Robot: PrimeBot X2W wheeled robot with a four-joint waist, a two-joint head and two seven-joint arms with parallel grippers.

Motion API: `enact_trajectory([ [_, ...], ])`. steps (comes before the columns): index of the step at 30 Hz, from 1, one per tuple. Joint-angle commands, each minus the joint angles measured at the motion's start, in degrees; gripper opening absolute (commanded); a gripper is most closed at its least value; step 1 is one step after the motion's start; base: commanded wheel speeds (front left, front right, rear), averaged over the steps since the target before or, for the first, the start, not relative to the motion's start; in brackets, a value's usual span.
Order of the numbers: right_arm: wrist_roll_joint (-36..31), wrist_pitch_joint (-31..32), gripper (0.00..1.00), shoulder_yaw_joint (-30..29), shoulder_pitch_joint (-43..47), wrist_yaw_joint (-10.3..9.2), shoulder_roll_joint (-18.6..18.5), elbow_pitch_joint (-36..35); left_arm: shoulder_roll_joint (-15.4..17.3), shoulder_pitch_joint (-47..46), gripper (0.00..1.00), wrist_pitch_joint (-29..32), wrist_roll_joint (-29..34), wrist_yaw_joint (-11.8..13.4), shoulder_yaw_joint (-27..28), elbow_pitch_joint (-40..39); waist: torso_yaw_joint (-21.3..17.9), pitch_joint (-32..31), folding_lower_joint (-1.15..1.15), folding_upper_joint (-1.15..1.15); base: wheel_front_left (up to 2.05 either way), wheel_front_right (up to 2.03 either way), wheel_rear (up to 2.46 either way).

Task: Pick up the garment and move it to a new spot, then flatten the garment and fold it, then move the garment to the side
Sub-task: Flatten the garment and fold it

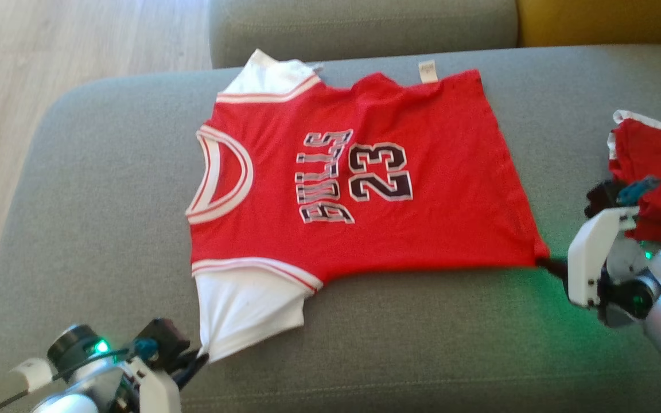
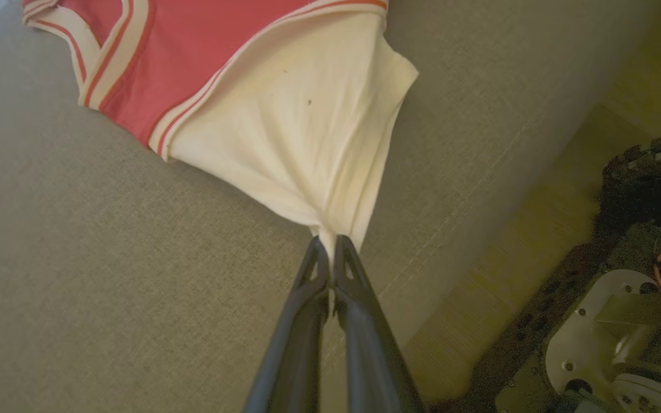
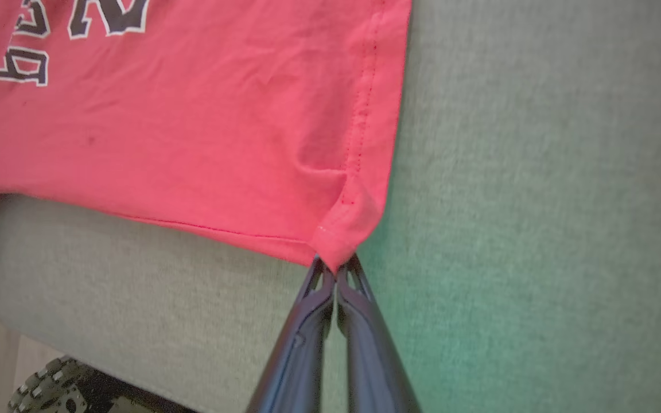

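1. Head view: the garment [image 1: 365, 189], a red jersey with white sleeves and "BULLS 23" on the chest, lies spread flat and print-up on the grey sofa seat [image 1: 107, 172]. Its neck opening points toward the robot's left and its hem toward the robot's right.
2. Left tool [image 2: 329, 241]: the fingers are pressed together, pinching the tip of the near white sleeve [image 2: 296, 132]. The cloth fans out from the pinch and rests on the seat (the left wrist view shows this plainly).
3. Right tool [image 3: 336, 265]: the fingers are clamped on the near hem corner [image 3: 345, 229] of the red body. Small puckers gather in the fabric at the grip.
4. The garment's near edge runs fairly straight from the near armpit to the right grip.
5. The far sleeve [image 1: 267, 77] lies rumpled toward the seat's back edge, and a small white label [image 1: 427, 71] sticks out along the far side.
6. A second red garment [image 1: 657, 172] sits bunched at the robot's right (apart from the jersey's hem, by the right arm's wrist).
7. Pale wooden floor [image 1: 49, 46] lies beyond the sofa's left end.
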Motion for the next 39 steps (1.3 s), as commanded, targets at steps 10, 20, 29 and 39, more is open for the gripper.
enact_trajectory([
  [10,5.60,12.82,0.00,4.14,3.96,-0.02,-4.99,-5.62,9.25,0.00,0.00,5.14,-13.17,-0.33,-1.83,-9.30,-0.87,-2.64,0.01,0.00,0.00,0.00,0.00],
  [20,8.86,20.99,0.00,4.86,5.69,-0.02,-9.33,-12.00,12.18,-0.17,0.00,7.07,-20.51,-0.34,-3.25,-14.42,-1.31,-2.71,0.01,0.00,0.00,0.00,0.00],
  [29,6.96,14.65,0.00,1.08,1.80,-0.02,-10.15,-15.30,12.47,-5.48,0.00,2.98,-19.87,1.04,2.08,-15.46,-1.43,-0.40,0.01,0.00,0.00,0.00,0.00],
  [39,4.98,10.60,0.00,-1.57,-2.89,-0.02,-9.11,-15.66,9.51,-12.18,0.00,-1.71,-15.29,2.67,5.40,-13.10,-1.45,3.11,0.01,0.00,0.00,0.00,0.00],
])
